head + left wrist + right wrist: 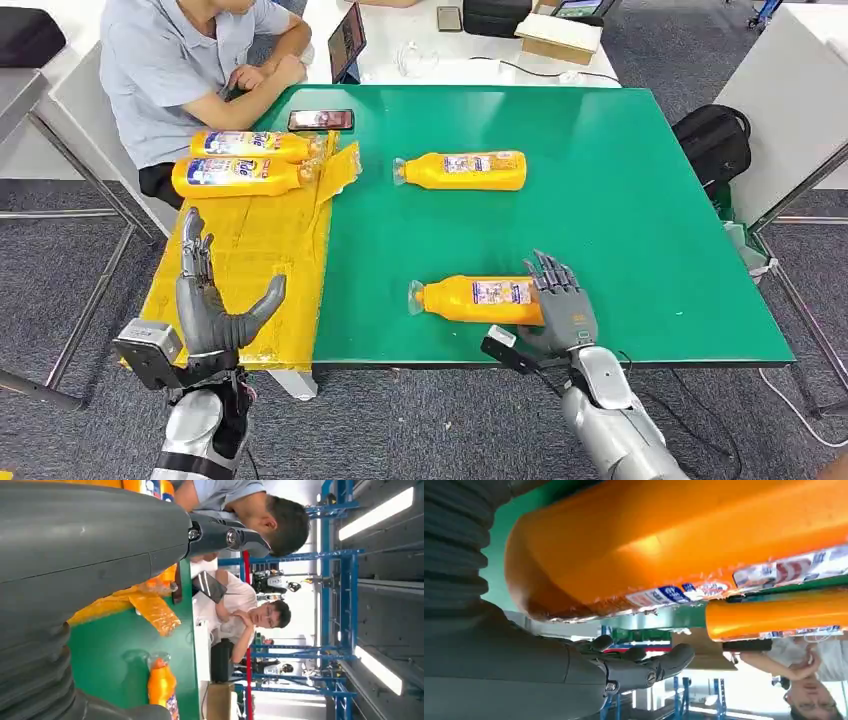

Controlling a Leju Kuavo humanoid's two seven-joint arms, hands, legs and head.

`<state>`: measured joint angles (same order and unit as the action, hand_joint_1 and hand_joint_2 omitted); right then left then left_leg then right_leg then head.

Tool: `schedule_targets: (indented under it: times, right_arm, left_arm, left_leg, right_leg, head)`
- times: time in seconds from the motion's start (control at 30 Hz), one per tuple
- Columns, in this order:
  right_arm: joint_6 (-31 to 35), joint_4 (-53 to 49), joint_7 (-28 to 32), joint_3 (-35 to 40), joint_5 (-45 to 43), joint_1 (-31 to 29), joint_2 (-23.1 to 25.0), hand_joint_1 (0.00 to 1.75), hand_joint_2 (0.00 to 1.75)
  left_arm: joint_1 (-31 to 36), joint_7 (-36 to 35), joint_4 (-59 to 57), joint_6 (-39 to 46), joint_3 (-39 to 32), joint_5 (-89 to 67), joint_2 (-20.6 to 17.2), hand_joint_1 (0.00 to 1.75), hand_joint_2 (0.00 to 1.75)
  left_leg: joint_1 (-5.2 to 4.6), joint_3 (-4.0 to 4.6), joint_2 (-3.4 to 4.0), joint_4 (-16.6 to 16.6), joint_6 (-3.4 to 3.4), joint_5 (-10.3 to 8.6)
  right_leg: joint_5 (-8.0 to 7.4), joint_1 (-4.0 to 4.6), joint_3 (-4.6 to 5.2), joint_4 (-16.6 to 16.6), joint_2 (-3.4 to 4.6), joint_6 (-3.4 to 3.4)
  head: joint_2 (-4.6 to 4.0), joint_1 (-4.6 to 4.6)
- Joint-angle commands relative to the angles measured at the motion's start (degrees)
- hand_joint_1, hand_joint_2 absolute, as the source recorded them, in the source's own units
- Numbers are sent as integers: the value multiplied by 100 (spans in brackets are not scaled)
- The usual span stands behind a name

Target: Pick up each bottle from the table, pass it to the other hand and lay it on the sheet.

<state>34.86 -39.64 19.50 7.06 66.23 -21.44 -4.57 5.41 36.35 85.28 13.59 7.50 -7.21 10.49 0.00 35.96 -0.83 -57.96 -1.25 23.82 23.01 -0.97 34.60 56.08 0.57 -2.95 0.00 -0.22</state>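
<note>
Nearest item: my right hand (558,305), fingers spread and straight, lying against the base end of the near bottle (478,299). Nothing is gripped; the thumb (651,667) sits apart from the bottle's orange side in the right wrist view. That bottle lies on its side on the green table (620,220), cap pointing toward the sheet, close to the table's near edge.

Next item: my left hand (205,300), raised above the near end of the yellow sheet (250,250), fingers straight, thumb held out to the side, holding nothing.

Far bottle (462,170): on its side on the bare green table, farther back, cap toward the sheet, well apart from the near one.

Two more bottles (240,160): side by side at the far end of the sheet, touching or nearly so, caps toward a crumpled corner of the sheet.

Other entries: a dark phone (321,120) on the table just behind those two; a seated person (180,60) in a grey shirt at the far left corner; a black bag (712,140) on the floor to the right.
</note>
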Motion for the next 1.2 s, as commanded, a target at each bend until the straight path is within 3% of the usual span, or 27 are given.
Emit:
schedule_targets:
  times: [0.03,0.23,0.7,0.8,0.87,0.93,1.03,1.07,1.1,1.13,1.2]
  right_arm:
    - [-130,1209,-254,458,178,-516,78,169,175]
    - [-787,1408,-1238,715,652,-672,-32,175,175]
    - [-789,1397,-1244,719,655,-660,-41,173,175]
    - [-1240,1486,-1573,695,660,-658,-56,161,175]
    - [-1472,1577,-1666,675,643,-669,-91,162,175]
    - [-1402,1574,-1455,514,412,-621,-68,161,175]
    - [-1495,1236,287,-506,-1292,-400,181,166,175]
    - [-1011,1056,554,-590,-1483,-319,231,155,175]
    - [-533,863,914,-705,-1782,-265,314,155,175]
    - [-492,729,1145,-849,-2122,-242,383,166,175]
    - [-1109,-130,1761,-1168,-3370,-33,612,175,175]
  left_arm:
    - [311,-52,-610,-70,117,78,-79,0,175]
    - [85,-60,-431,-36,-4,84,-102,0,175]
    - [67,-57,-423,-36,-12,87,-105,0,175]
    - [20,-102,-404,-35,-39,56,-107,0,175]
    - [0,-119,-415,-55,-45,41,-118,0,175]
    - [-22,-119,-439,-89,-32,15,-140,0,175]
    - [21,-26,-583,-195,35,28,-154,0,175]
    - [36,13,-636,-195,60,60,-147,0,175]
    - [51,36,-686,-190,99,102,-127,0,175]
    - [63,48,-715,-192,117,122,-116,0,175]
    - [78,90,-768,-188,200,211,-94,0,175]
  left_leg:
    - [4,-22,3,6,7,5]
    - [3,-22,5,6,5,4]
    - [4,-58,-9,9,7,4]
    - [3,-61,-10,8,6,5]
    - [4,-67,-9,11,7,6]
    - [5,-66,-5,9,6,4]
    - [5,-77,-15,8,6,3]
    - [7,-86,-24,14,9,1]
    - [7,-91,-24,9,6,5]
    - [9,-99,-16,8,1,11]
    - [6,-101,-9,13,4,14]
  right_leg:
    - [5,6,-23,-8,-5,10]
    - [4,4,-21,-7,-3,8]
    - [8,6,-62,-15,-15,13]
    - [9,6,-65,-14,-16,12]
    - [10,7,-71,-18,-17,14]
    - [6,6,-67,-16,-11,10]
    - [10,7,-74,-18,-23,12]
    - [11,9,-81,-25,-33,17]
    - [16,9,-61,-22,-28,10]
    - [17,11,-55,-26,-19,5]
    - [15,8,-58,-29,-13,4]
  head:
    - [0,0]
    - [0,0]
    - [0,0]
    - [0,0]
    - [0,-2]
    - [0,-2]
    - [0,0]
    - [0,-2]
    - [0,2]
    - [0,0]
    - [0,2]
